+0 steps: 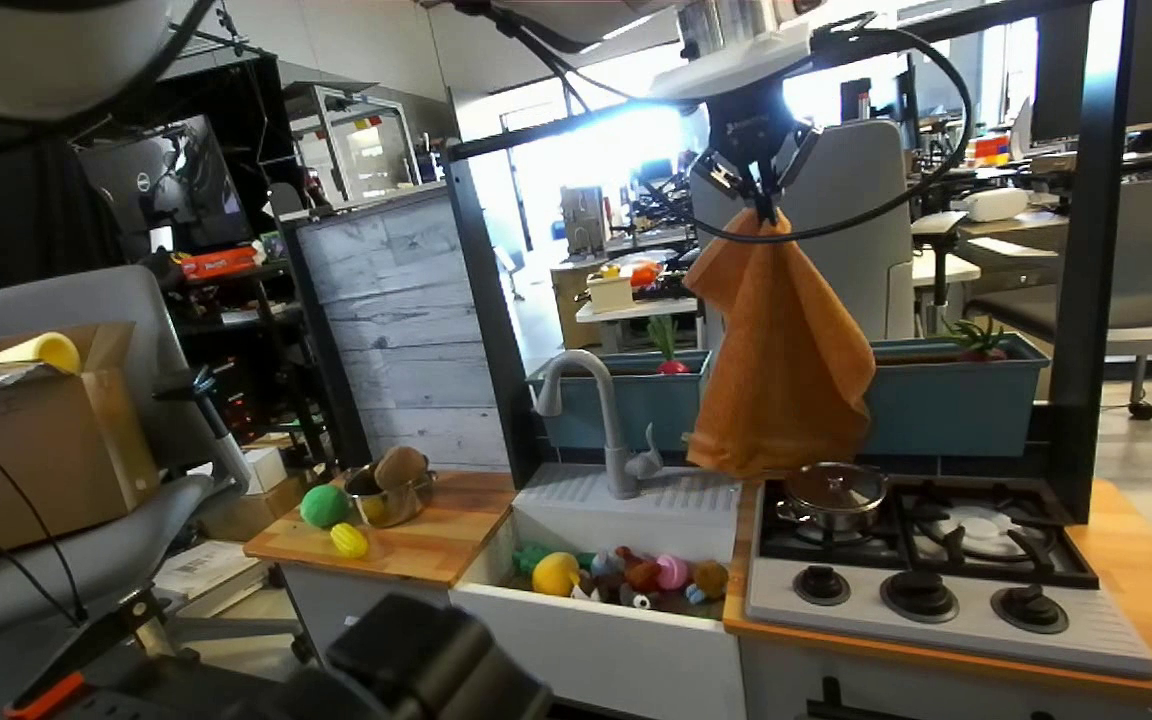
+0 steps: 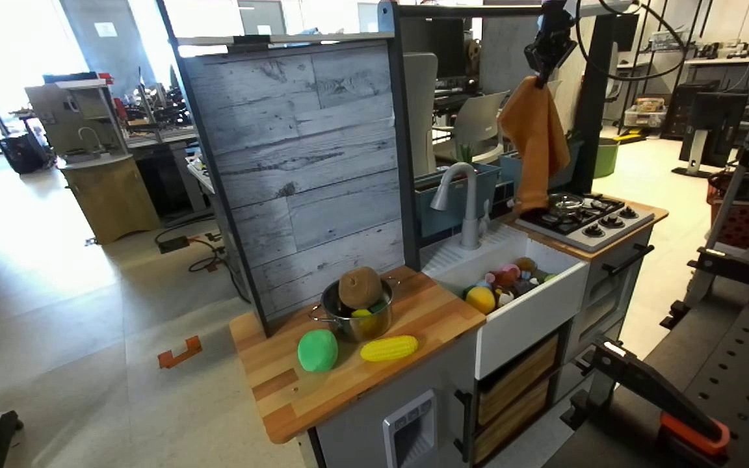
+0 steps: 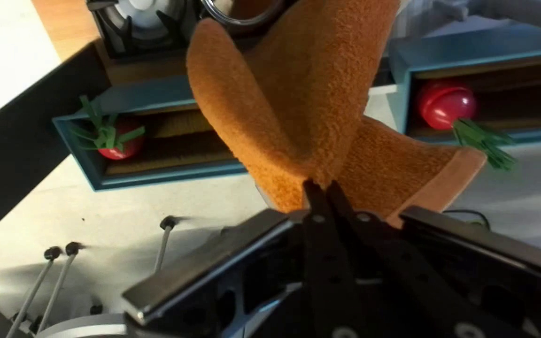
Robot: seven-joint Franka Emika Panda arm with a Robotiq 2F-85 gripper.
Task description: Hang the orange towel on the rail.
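Note:
The orange towel [image 1: 781,370] hangs from my gripper [image 1: 766,212], bunched at the top and spreading downward. It also shows in an exterior view [image 2: 534,136] and in the wrist view [image 3: 341,70]. The gripper's fingertips are closed on the towel's upper part, in an exterior view [image 2: 539,82] and in the wrist view [image 3: 321,184]. The black rail [image 1: 516,137] runs along the top of the play kitchen's frame and shows in an exterior view [image 2: 472,11]. The fingertips and towel are below the rail's height. I cannot tell whether the towel's lower edge touches the counter.
A lidded pot [image 1: 836,497] stands on the stove [image 1: 946,600] near the towel's lower edge. A faucet [image 1: 591,400] rises beside the sink [image 1: 596,620]. Blue planters [image 1: 946,410] sit behind the towel. A black post [image 1: 1096,260] and a hanging cable [image 1: 966,110] are nearby.

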